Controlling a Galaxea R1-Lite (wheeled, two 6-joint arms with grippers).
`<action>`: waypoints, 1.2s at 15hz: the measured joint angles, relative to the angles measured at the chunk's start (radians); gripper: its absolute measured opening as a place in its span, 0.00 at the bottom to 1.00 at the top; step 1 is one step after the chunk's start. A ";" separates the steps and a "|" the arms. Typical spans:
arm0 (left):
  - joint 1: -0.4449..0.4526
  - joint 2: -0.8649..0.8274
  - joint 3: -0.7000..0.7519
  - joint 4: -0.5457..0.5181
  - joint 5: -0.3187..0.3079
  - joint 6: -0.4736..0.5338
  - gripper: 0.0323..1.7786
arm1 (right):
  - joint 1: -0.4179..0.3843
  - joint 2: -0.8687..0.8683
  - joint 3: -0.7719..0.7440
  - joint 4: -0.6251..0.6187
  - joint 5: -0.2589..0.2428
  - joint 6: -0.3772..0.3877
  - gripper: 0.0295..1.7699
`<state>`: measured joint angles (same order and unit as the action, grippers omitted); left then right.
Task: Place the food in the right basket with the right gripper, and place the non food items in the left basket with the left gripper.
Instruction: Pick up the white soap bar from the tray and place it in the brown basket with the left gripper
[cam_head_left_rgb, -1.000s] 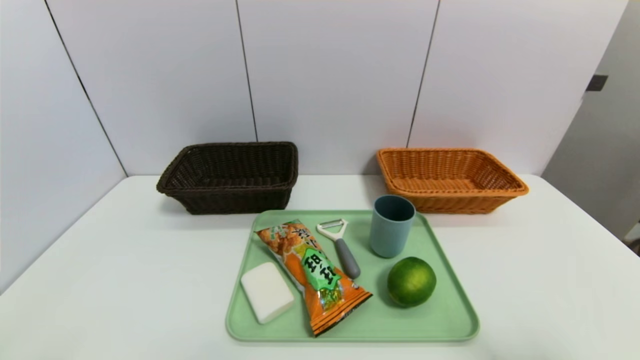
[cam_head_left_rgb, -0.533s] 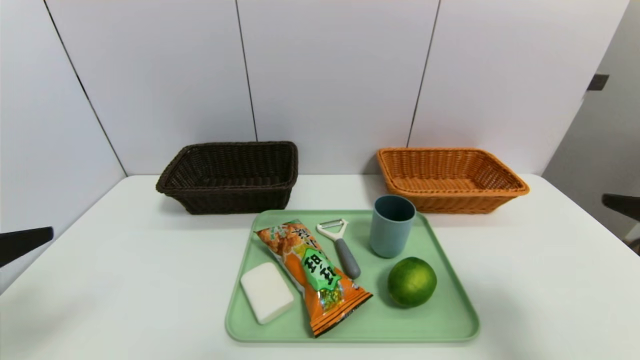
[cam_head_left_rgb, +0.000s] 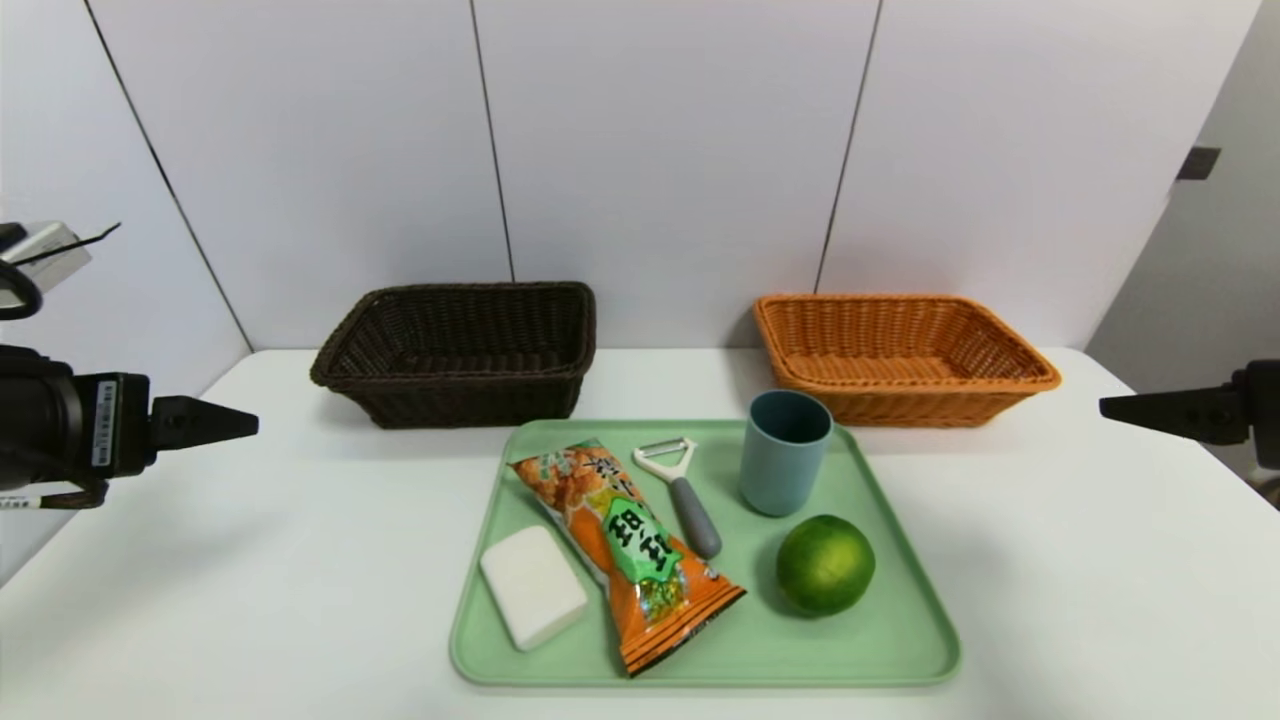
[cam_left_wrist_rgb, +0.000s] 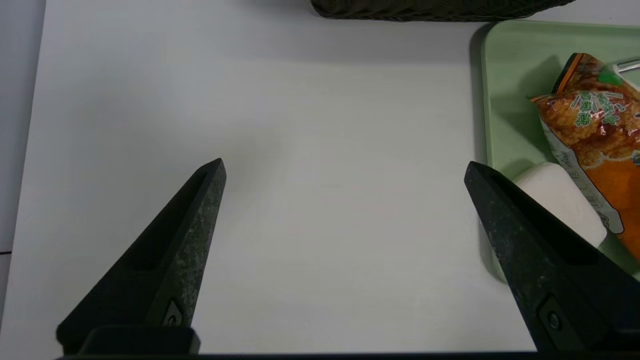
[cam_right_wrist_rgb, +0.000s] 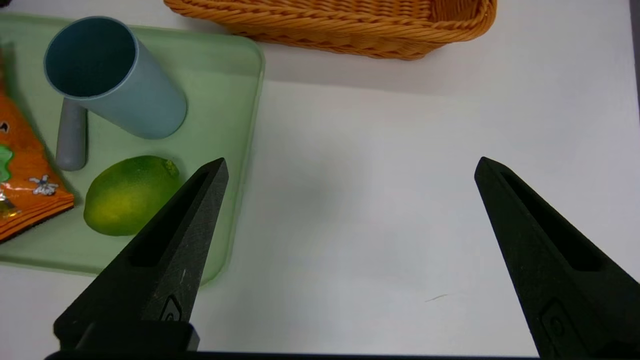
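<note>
Left gripper (cam_left_wrist_rgb: 345, 167): at the left edge of the head view, above the white table (cam_head_left_rgb: 250, 560), well apart from the tray; jaws spread wide, holding nothing.
Right gripper (cam_right_wrist_rgb: 350, 165): at the right edge of the head view, above the table to the right of the tray; jaws spread wide, holding nothing.
Tray (cam_head_left_rgb: 900, 640): pale green, rectangular, on the table in front of the two baskets; carries all five loose items.
Snack bag (cam_head_left_rgb: 625, 545): long, orange with a green label, lying flat and diagonal across the tray's middle.
Citrus fruit (cam_head_left_rgb: 825, 563): round, green, on the tray's right side, near the cup.
Soap-like block (cam_head_left_rgb: 533, 585): white, lying on the tray's near left part, just beside the snack bag.
Peeler (cam_head_left_rgb: 680, 490): white head, grey handle, lying between the snack bag and the cup.
Cup (cam_head_left_rgb: 783, 450): blue-grey, upright, at the tray's far right part.
Left basket (cam_head_left_rgb: 455, 355): dark brown wicker, rectangular, behind the tray to the left, against the wall; nothing seen inside.
Right basket (cam_head_left_rgb: 900, 355): light orange wicker, rectangular, behind the tray to the right; nothing seen inside.
Wall (cam_head_left_rgb: 660, 150): light panels with dark seams, behind both baskets.
</note>
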<state>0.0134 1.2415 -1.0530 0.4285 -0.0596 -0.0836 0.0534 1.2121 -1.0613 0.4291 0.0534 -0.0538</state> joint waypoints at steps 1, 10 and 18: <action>-0.014 0.020 -0.016 0.004 0.000 -0.019 0.95 | 0.013 0.012 -0.010 0.015 0.003 -0.001 0.96; -0.418 0.092 -0.204 0.279 0.099 -0.270 0.95 | 0.144 0.096 -0.107 0.089 0.048 -0.002 0.96; -0.734 0.281 -0.305 0.357 0.260 -0.559 0.95 | 0.177 0.133 -0.101 0.087 0.057 0.004 0.96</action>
<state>-0.7202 1.5230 -1.3577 0.7855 0.2006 -0.6421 0.2302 1.3455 -1.1621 0.5162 0.1100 -0.0496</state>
